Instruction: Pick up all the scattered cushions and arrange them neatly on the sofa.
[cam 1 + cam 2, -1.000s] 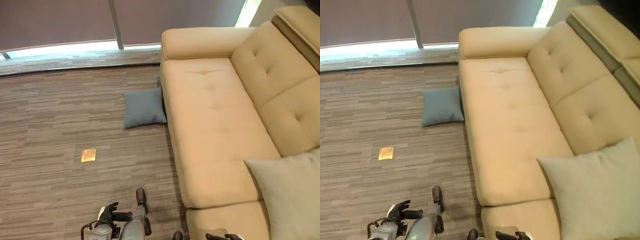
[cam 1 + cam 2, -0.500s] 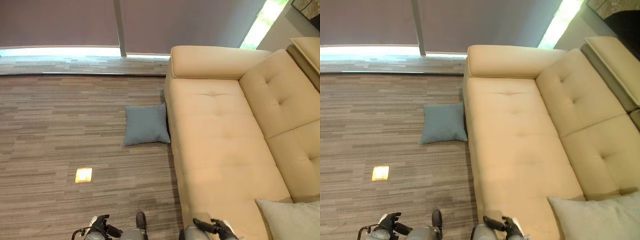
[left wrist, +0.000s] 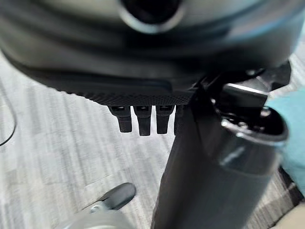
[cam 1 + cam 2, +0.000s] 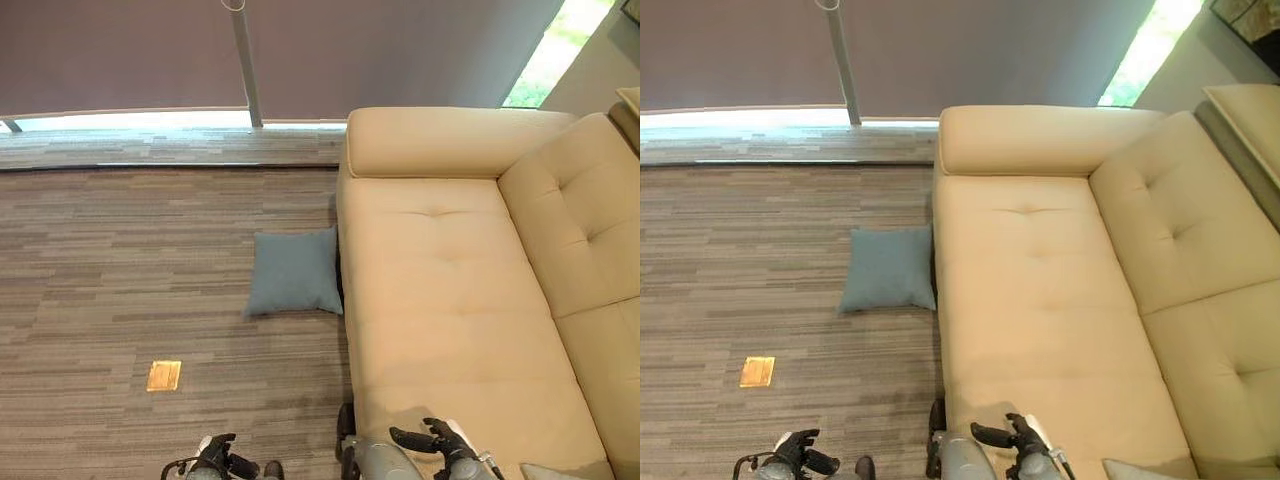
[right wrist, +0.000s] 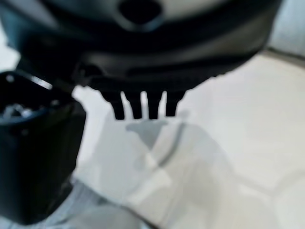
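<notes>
Blue cushion (image 4: 294,272) lies on the floor (image 4: 120,290) against the sofa (image 4: 450,300); both hands, left (image 4: 218,458) and right (image 4: 440,442), hang relaxed and empty. Best approach: step closer, then grip its edge.

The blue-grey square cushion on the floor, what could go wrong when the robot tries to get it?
The blue-grey square cushion lies on the striped floor, its edge against the cream sofa base, so fingers might snag there or push it tighter in. Both the left hand and the right hand hold nothing and sit far from it, so the robot probably has to step closer and bend low, which could unsettle its balance.
</notes>
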Motion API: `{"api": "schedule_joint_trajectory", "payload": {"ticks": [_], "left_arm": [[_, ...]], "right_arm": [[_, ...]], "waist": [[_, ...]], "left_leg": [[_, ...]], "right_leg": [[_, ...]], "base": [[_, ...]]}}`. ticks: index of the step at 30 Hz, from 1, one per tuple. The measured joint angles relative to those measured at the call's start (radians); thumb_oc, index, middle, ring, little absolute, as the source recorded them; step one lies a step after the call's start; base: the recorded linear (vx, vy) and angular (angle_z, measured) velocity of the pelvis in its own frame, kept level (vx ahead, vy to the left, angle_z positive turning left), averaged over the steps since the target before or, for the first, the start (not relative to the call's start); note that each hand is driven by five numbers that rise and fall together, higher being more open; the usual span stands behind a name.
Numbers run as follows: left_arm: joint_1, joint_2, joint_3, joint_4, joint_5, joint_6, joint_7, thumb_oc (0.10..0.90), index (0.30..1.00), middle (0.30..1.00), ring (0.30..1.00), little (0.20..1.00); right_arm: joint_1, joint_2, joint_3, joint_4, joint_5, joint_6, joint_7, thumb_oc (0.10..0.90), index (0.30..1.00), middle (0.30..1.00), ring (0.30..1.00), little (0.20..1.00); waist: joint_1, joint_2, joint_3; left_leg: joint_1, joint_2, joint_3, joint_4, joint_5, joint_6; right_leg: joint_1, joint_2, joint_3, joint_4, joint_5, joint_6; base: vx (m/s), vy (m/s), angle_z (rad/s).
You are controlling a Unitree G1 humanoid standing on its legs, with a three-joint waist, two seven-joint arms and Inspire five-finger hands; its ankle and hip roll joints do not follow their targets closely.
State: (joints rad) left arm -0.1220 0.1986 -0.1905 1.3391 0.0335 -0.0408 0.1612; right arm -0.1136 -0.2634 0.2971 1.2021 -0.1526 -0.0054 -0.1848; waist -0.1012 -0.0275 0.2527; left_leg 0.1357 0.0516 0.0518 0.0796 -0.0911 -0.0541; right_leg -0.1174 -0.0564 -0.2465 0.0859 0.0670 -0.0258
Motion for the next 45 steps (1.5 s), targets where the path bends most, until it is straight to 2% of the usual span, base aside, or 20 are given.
{"api": "schedule_joint_trajectory", "payload": {"ticks": [2, 3, 5, 7, 8, 9, 10, 13, 15, 17, 21, 24, 27, 29, 32, 33, 35, 39, 42, 45], "left_arm": [[-0.001, -0.001, 0.019, 0.013, -0.001, -0.003, 0.001, 0.800, 0.900, 0.900, 0.900, 0.900], [-0.001, 0.000, 0.060, 0.021, -0.018, -0.005, 0.003, 0.800, 0.900, 0.900, 0.900, 0.900], [-0.009, 0.007, 0.085, 0.015, -0.052, -0.010, 0.011, 0.800, 0.900, 0.900, 0.900, 0.900], [-0.009, 0.007, 0.082, 0.015, -0.072, -0.012, 0.013, 0.800, 0.900, 0.900, 0.900, 0.900], [-0.016, 0.007, 0.082, 0.010, -0.075, -0.017, 0.026, 0.800, 0.900, 0.900, 0.900, 0.900], [-0.019, 0.011, 0.079, -0.006, -0.086, -0.019, 0.029, 0.800, 0.900, 0.900, 0.900, 0.900], [-0.028, 0.012, 0.073, -0.010, -0.097, -0.022, 0.028, 0.800, 0.900, 0.900, 0.900, 0.900], [-0.040, 0.014, 0.078, -0.018, -0.157, -0.020, 0.032, 0.800, 0.900, 0.900, 0.900, 0.900], [-0.041, 0.027, 0.082, -0.025, -0.218, -0.022, 0.034, 0.800, 0.900, 0.900, 0.900, 0.900], [-0.044, 0.021, 0.082, -0.028, -0.251, -0.023, 0.047, 0.800, 0.900, 0.900, 0.900, 0.900], [-0.031, 0.032, 0.094, -0.032, -0.311, -0.024, 0.051, 0.800, 0.900, 0.900, 0.900, 0.900], [-0.015, 0.034, 0.096, -0.033, -0.311, -0.032, 0.053, 0.800, 0.900, 0.900, 0.900, 0.900], [-0.004, 0.032, 0.115, -0.028, -0.308, -0.032, 0.051, 0.800, 0.900, 0.900, 0.900, 0.900], [0.001, 0.024, 0.137, -0.026, -0.309, -0.044, 0.049, 0.800, 0.900, 0.900, 0.900, 0.900], [-0.005, 0.023, 0.124, -0.026, -0.286, -0.050, 0.046, 0.800, 0.900, 0.900, 0.900, 0.900], [-0.005, 0.030, 0.120, -0.023, -0.260, -0.044, 0.046, 0.800, 0.900, 0.900, 0.900, 0.900], [-0.010, 0.048, 0.112, -0.007, -0.217, -0.031, 0.046, 0.800, 0.900, 0.900, 0.900, 0.900], [-0.020, 0.055, 0.071, 0.017, -0.179, -0.003, 0.045, 0.800, 0.900, 0.900, 0.900, 0.900], [-0.016, 0.079, 0.041, 0.018, -0.143, 0.003, 0.044, 0.800, 0.900, 0.900, 0.900, 0.900], [-0.021, 0.082, 0.038, 0.026, -0.128, 0.011, 0.046, 0.800, 0.900, 0.900, 0.900, 0.900]], "right_arm": [[0.003, 0.004, -0.001, 0.004, 0.000, 0.004, 0.002, 0.800, 0.900, 0.900, 0.900, 0.900], [0.013, 0.012, -0.004, 0.008, 0.001, 0.004, 0.001, 0.800, 0.900, 0.900, 0.900, 0.900], [0.012, 0.011, -0.002, 0.009, 0.003, 0.004, 0.002, 0.800, 0.900, 0.900, 0.900, 0.900], [0.007, 0.009, 0.001, 0.010, 0.007, 0.002, 0.000, 0.800, 0.900, 0.900, 0.900, 0.900], [-0.002, 0.008, 0.011, 0.011, 0.011, -0.002, -0.008, 0.800, 0.900, 0.900, 0.900, 0.900], [0.004, 0.007, 0.020, 0.011, 0.013, -0.002, -0.016, 0.800, 0.900, 0.900, 0.900, 0.900], [0.004, 0.005, 0.019, 0.011, 0.015, -0.004, -0.018, 0.800, 0.900, 0.900, 0.900, 0.900], [0.006, 0.009, 0.019, 0.021, 0.016, -0.002, -0.020, 0.800, 0.900, 0.900, 0.900, 0.900], [-0.002, 0.005, 0.018, 0.038, 0.015, -0.003, -0.033, 0.800, 0.900, 0.900, 0.900, 0.900], [-0.006, -0.011, 0.018, 0.041, 0.015, -0.003, -0.046, 0.800, 0.900, 0.900, 0.900, 0.900], [0.041, 0.007, 0.019, 0.049, 0.014, -0.002, -0.052, 0.800, 0.900, 0.900, 0.900, 0.900], [0.075, 0.013, 0.008, 0.060, 0.013, 0.004, -0.053, 0.800, 0.900, 0.900, 0.900, 0.900], [0.066, 0.014, 0.008, 0.072, 0.005, 0.009, -0.049, 0.800, 0.900, 0.900, 0.900, 0.900], [0.061, 0.037, -0.029, 0.091, 0.002, 0.020, -0.047, 0.800, 0.900, 0.900, 0.900, 0.900], [0.071, 0.028, -0.045, 0.117, 0.003, 0.023, -0.047, 0.800, 0.900, 0.900, 0.900, 0.900], [0.070, 0.040, -0.049, 0.117, 0.004, 0.025, -0.046, 0.800, 0.900, 0.900, 0.900, 0.900], [0.069, 0.057, -0.049, 0.115, 0.004, 0.023, -0.038, 0.800, 0.900, 0.900, 0.900, 0.900], [0.064, 0.039, -0.050, 0.079, 0.011, 0.027, -0.040, 0.800, 0.900, 0.900, 0.900, 0.900], [0.069, 0.035, -0.035, 0.044, 0.010, 0.024, -0.043, 0.800, 0.900, 0.900, 0.900, 0.900], [0.046, 0.029, 0.013, 0.015, 0.008, 0.008, -0.047, 0.800, 0.900, 0.900, 0.900, 0.900]], "waist": [[0.001, 0.005, -0.007], [0.001, -0.004, -0.011], [0.010, -0.003, -0.014], [0.019, 0.004, -0.020], [0.023, -0.006, -0.019], [0.032, -0.013, -0.019], [0.029, -0.017, -0.016], [0.035, -0.040, 0.001], [0.041, -0.033, 0.026], [0.041, -0.007, 0.047], [0.063, -0.021, 0.057], [0.061, -0.023, 0.058], [0.064, -0.023, 0.058], [0.078, -0.040, 0.061], [0.085, -0.020, 0.019], [0.085, -0.047, -0.001], [0.067, -0.087, -0.032], [0.058, -0.081, -0.028], [0.056, -0.074, -0.024], [0.034, -0.046, -0.004]], "left_leg": [[-0.028, 0.000, -0.003, 0.082, -0.023, -0.052], [-0.084, -0.003, 0.016, 0.199, -0.041, -0.084], [-0.176, 0.001, 0.038, 0.395, -0.031, -0.107], [-0.208, 0.019, 0.078, 0.483, -0.011, -0.131], [-0.261, 0.032, 0.104, 0.564, -0.006, -0.122], [-0.263, 0.033, 0.137, 0.508, -0.054, -0.049], [-0.274, 0.039, 0.156, 0.418, -0.060, -0.032], [-0.298, 0.078, 0.157, 0.172, -0.027, -0.036], [-0.288, 0.114, 0.141, 0.025, 0.046, -0.045], [-0.267, 0.158, 0.109, -0.056, 0.084, -0.046], [-0.242, 0.114, 0.118, -0.045, 0.162, -0.042], [-0.215, 0.090, 0.136, -0.023, 0.134, -0.013], [-0.207, 0.089, 0.138, 0.012, 0.111, -0.016], [-0.252, 0.107, 0.128, 0.118, 0.036, -0.032], [-0.314, 0.147, 0.092, 0.090, 0.097, -0.050], [-0.304, 0.116, 0.108, 0.088, 0.100, -0.039], [-0.290, 0.062, 0.128, 0.081, 0.099, -0.009], [-0.240, 0.039, 0.162, 0.067, 0.067, 0.047], [-0.190, 0.028, 0.156, 0.033, 0.051, 0.071], [-0.158, 0.032, 0.152, -0.009, 0.060, 0.066]], "right_leg": [[0.006, 0.001, 0.003, 0.006, -0.033, 0.029], [0.007, -0.012, 0.006, 0.006, -0.028, 0.013], [0.019, -0.020, 0.012, 0.006, -0.034, 0.009], [0.033, -0.019, 0.032, -0.002, -0.041, -0.003], [0.039, -0.022, 0.063, -0.020, -0.049, -0.024], [0.038, -0.027, 0.077, -0.032, -0.047, -0.034], [0.035, -0.034, 0.075, -0.035, -0.047, -0.035], [0.022, -0.035, 0.072, -0.034, -0.048, -0.034], [0.020, -0.010, 0.087, -0.028, -0.053, -0.019], [-0.002, 0.016, 0.105, 0.011, -0.067, 0.004], [-0.017, -0.029, 0.135, 0.068, -0.102, 0.059], [0.021, -0.060, 0.137, 0.055, -0.107, 0.084], [0.059, -0.063, 0.140, 0.013, -0.088, 0.093], [0.153, -0.073, 0.130, -0.071, -0.077, 0.094], [0.180, -0.078, 0.112, -0.076, -0.113, 0.114], [0.178, -0.117, 0.116, -0.070, -0.122, 0.125], [0.150, -0.167, 0.117, -0.004, -0.125, 0.140], [-0.009, -0.226, 0.117, 0.351, -0.105, 0.092], [-0.073, -0.185, 0.155, 0.468, -0.160, 0.096], [-0.127, -0.088, 0.150, 0.374, -0.195, 0.095]], "base": [[0.19, -0.163, 0.11], [0.06, -0.116, 0.10], [0.12, -0.138, 0.03], [0.13, -0.038, -0.21], [0.15, 0.022, -0.24], [0.18, 0.040, -0.03], [0.11, 0.067, 0.07], [0.09, 0.070, 0.00], [0.12, 0.140, -0.34], [0.15, 0.202, -0.61], [0.21, 0.270, -0.52], [0.25, 0.306, 0.02], [0.31, 0.336, -0.04], [0.30, 0.402, 0.20], [0.26, 0.408, 0.11], [0.23, 0.390, -0.02], [0.20, 0.433, 0.06], [0.18, 0.324, -0.05], [0.16, 0.188, 0.07], [0.17, 0.062, 0.00]]}}
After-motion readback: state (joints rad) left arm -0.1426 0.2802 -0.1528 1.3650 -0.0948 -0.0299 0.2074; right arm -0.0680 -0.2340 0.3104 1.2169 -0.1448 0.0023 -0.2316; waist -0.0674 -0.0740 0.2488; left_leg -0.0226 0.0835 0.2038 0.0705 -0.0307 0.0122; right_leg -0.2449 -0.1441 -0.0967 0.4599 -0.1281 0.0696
